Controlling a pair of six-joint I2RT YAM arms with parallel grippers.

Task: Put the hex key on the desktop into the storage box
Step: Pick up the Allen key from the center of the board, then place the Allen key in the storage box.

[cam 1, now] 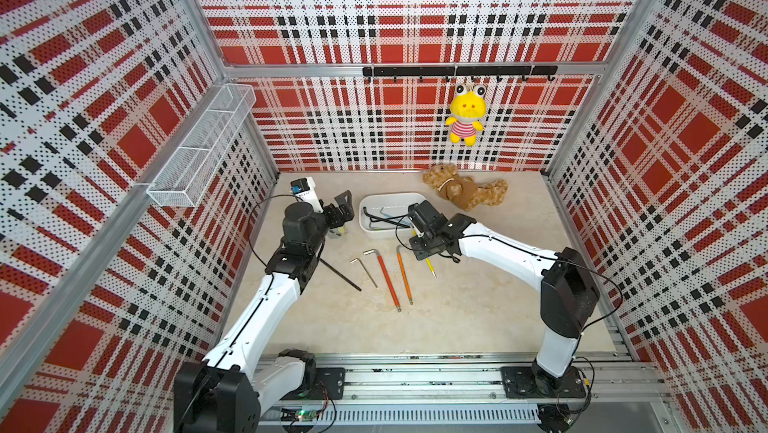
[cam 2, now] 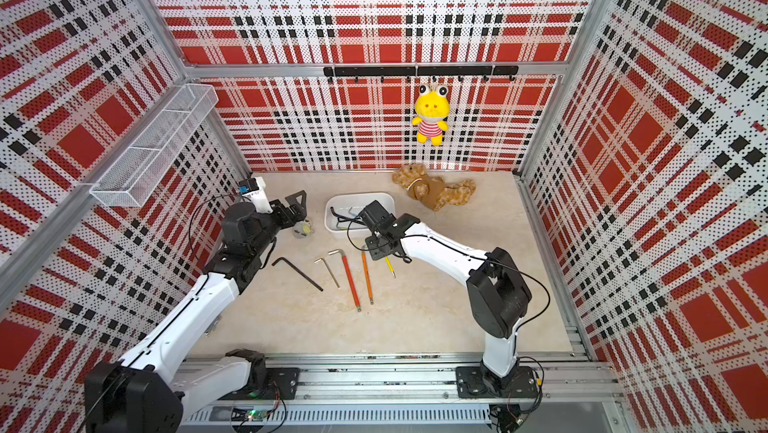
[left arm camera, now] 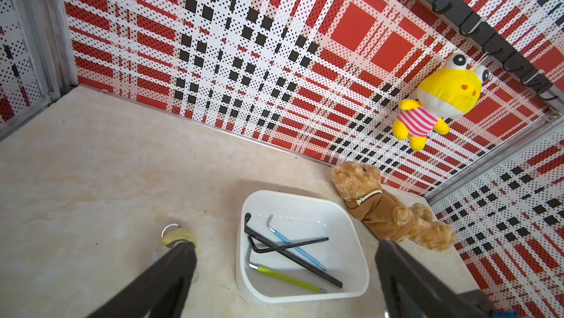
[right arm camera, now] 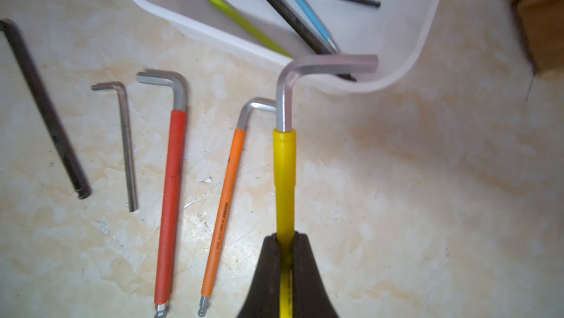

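— Right fingers: what's your grip?
— You're pinching the yellow hex key; its bent end sits at the near rim of the storage box.
— Left fingers?
— Spread apart, left of that box, over the desk.

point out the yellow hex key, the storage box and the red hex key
yellow hex key (right arm camera: 284, 179) right wrist view, on its yellow sleeve
storage box (left arm camera: 305, 218) left wrist view, on its bare inner floor
red hex key (right arm camera: 171, 194) right wrist view, on its red sleeve
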